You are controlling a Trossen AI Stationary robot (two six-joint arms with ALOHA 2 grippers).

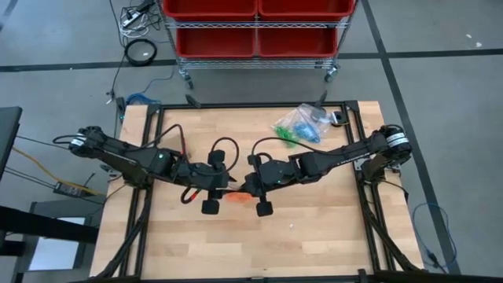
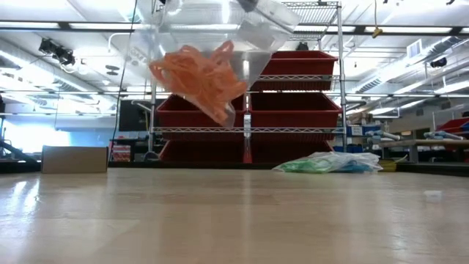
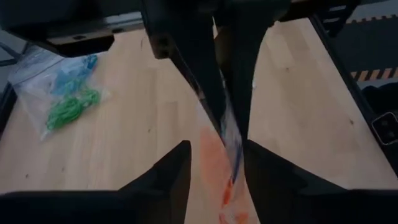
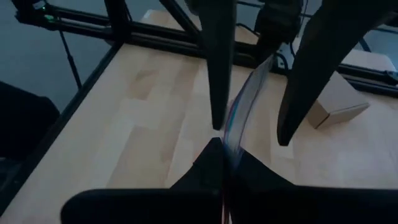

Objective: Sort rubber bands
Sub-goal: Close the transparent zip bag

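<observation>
Both claws meet above the middle of the table (image 1: 314, 228). The right claw (image 4: 225, 163) is closed on the edge of a clear bag (image 2: 212, 51), which hangs clear of the table with orange rubber bands (image 2: 201, 77) inside. The left claw (image 3: 214, 163) stands open, its fingers astride the bag without gripping it. A second bag (image 1: 300, 124) of blue and green bands lies near the far right corner. No legible writing or labels.
</observation>
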